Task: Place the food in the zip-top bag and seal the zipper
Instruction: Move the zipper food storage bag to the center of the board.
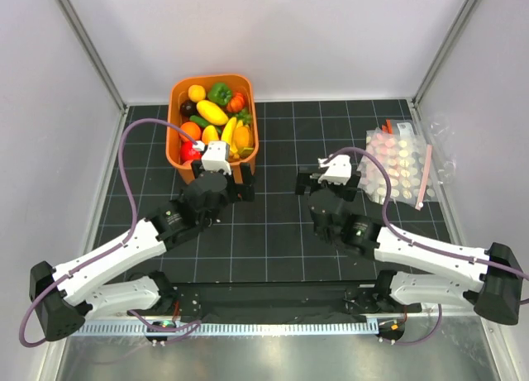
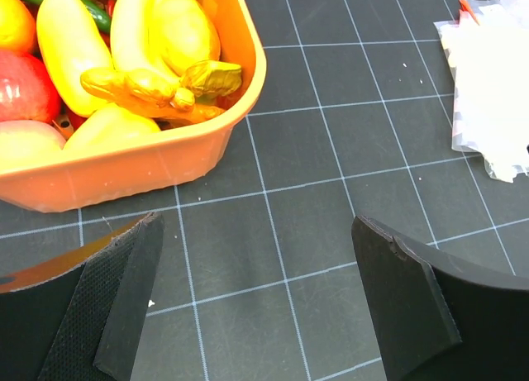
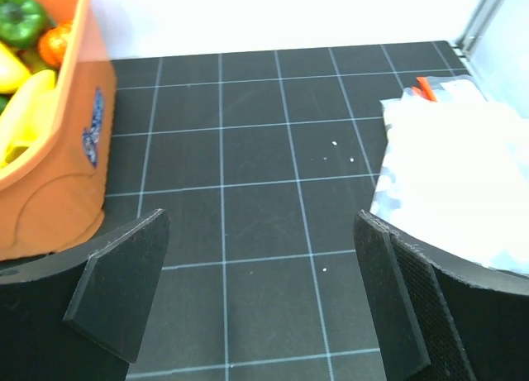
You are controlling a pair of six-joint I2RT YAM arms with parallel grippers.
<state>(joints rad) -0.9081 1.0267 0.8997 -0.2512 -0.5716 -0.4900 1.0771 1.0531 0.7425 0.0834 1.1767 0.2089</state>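
The left gripper (image 2: 256, 261) gapes empty beside the orange bin (image 1: 173, 116) of food (image 1: 212, 112), likely to pick. The right gripper (image 3: 260, 257), equally wide and empty, sits by the zip-top bag (image 1: 436, 159).

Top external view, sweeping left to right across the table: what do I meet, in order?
orange bin holding the toy food → right gripper → pile of bags. The left gripper overlaps the bin's span, so it is left out.

An orange plastic bin (image 1: 212, 78) sits at the far side of a black gridded mat (image 1: 281, 232). Polka-dotted bags (image 1: 397, 170) lie flat near its right edge.
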